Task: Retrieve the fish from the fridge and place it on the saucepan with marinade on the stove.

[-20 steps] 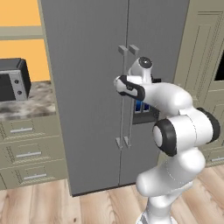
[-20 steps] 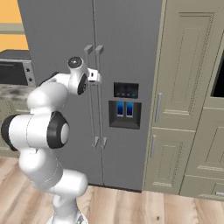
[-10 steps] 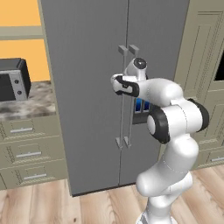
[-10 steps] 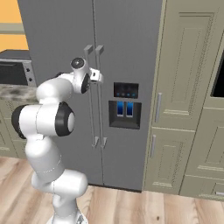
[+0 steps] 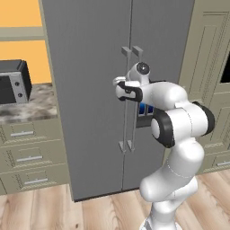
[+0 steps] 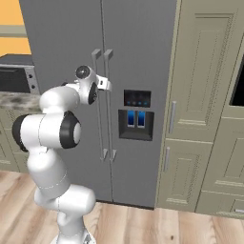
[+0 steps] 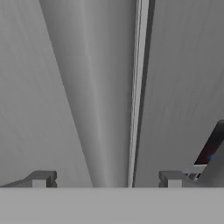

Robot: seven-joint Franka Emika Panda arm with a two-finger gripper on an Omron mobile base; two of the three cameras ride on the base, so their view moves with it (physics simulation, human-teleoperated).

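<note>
Two dark fingertips (image 7: 41, 178) stand well apart at the bottom of the hand view, so the gripper (image 7: 106, 179) is spread wide with nothing between its tips but the left door's bar handle (image 7: 92, 109), which runs up the picture as a broad grey column close in front. In the left base view the gripper (image 5: 118, 83) sits right at that handle (image 5: 124, 99), about a third of the way down its length; whether the pads touch it yet I cannot tell.

The fridge (image 6: 133, 57) stands shut, both doors flush, the seam (image 7: 136, 87) showing as a thin pale line just beside the handle. The fish is presumably inside, hidden behind the doors. The door will likely feel heavy and stiff at first pull — a seal to break, then a swing on its hinge — so the grip belongs square around the bar, fingers closing across it, not on the flat panel, which looks smooth and would slip. The bar itself looks rigid and should bear a firm clamp.

The second handle (image 6: 109, 105) stands just beside the first, leaving a narrow gap where a finger could catch. The blue-lit dispenser panel (image 6: 136, 114) sits on the right door, near the arm's elbow in the left base view. A dark microwave (image 5: 12, 81) rests on the speckled counter (image 5: 31, 105) to the left, and beige cabinets (image 6: 205, 109) flank the right — the opening door should clear both, I judge
</note>
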